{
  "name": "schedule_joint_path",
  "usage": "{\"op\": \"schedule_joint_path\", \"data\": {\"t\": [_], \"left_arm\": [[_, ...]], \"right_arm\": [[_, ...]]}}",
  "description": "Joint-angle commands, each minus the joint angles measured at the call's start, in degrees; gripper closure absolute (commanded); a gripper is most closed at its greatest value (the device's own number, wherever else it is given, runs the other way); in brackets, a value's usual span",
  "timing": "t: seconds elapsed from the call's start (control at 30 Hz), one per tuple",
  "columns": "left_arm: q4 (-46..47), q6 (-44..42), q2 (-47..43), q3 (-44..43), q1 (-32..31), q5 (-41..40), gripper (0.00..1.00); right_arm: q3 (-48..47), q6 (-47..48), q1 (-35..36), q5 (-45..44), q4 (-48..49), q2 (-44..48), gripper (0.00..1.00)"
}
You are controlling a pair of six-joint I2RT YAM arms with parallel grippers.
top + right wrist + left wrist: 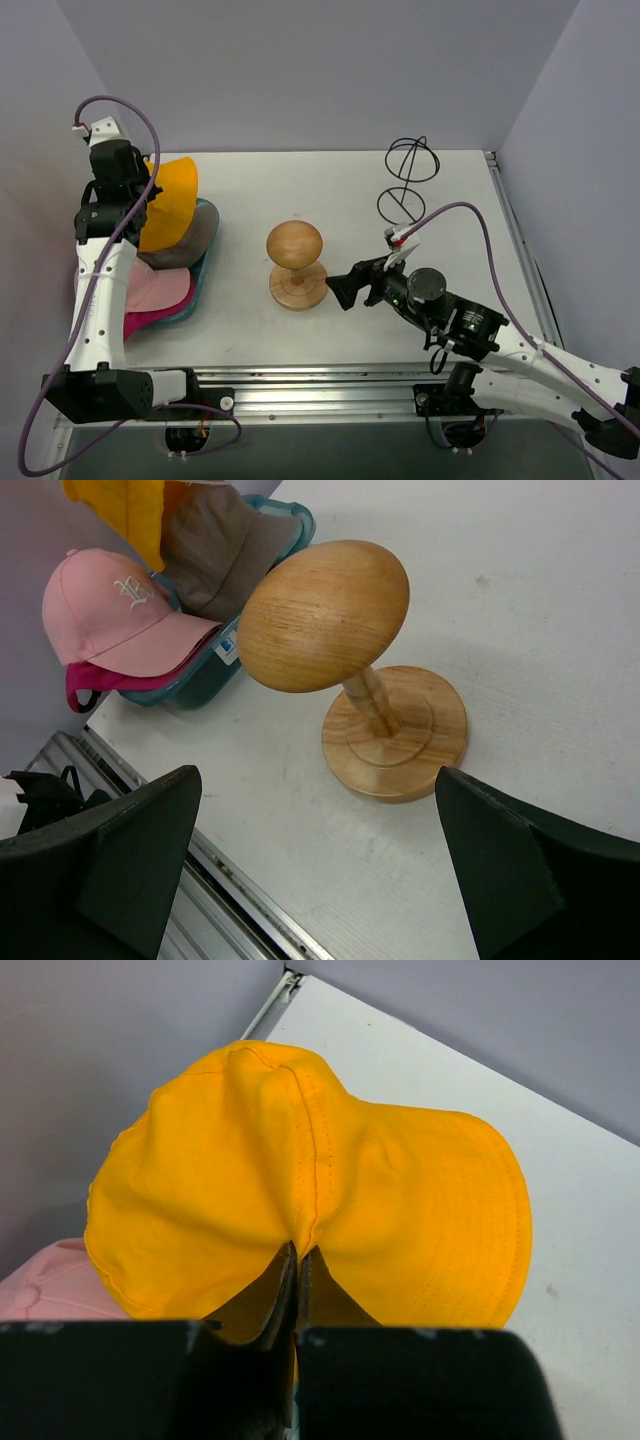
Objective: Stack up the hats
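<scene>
Grip looks solid: left gripper pinches the yellow hat by its crown, over the tray at far left. Right gripper gapes empty by the wooden stand. I'd carry it high, then lower it centred.

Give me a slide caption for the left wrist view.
Left gripper pinching a fold of the yellow bucket hat, light pink baseball cap at lower left, white table behind.

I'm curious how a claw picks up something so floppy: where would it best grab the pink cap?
Probably the brim of the pink cap. It looks stiffer than the rounded crown and sticks out toward the wooden stand, so open jaws coming from the stand's side could close over its edge.
</scene>
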State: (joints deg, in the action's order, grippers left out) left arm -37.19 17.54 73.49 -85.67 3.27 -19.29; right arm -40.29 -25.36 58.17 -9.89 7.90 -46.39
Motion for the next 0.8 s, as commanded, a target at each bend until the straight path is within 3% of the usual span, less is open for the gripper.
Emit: {"op": "schedule_joint_path", "data": {"t": [0.0,0.33,0.77], "left_arm": [[2.0,0.4,-2.8,-2.9,-2.6,-0.1,0.98],[-0.6,-0.6,-6.5,-4.9,-12.5,7.7,0.98],[-2.9,-0.8,-9.8,-5.0,-25.5,10.5,0.98]], "right_arm": [[-3.0,1.3,0.1,-2.5,-0.1,2.2,0.01],[-4.4,2.0,0.1,-3.3,-1.4,6.9,0.01],[-5.7,2.4,0.1,-4.1,-2.8,7.1,0.00]]}}
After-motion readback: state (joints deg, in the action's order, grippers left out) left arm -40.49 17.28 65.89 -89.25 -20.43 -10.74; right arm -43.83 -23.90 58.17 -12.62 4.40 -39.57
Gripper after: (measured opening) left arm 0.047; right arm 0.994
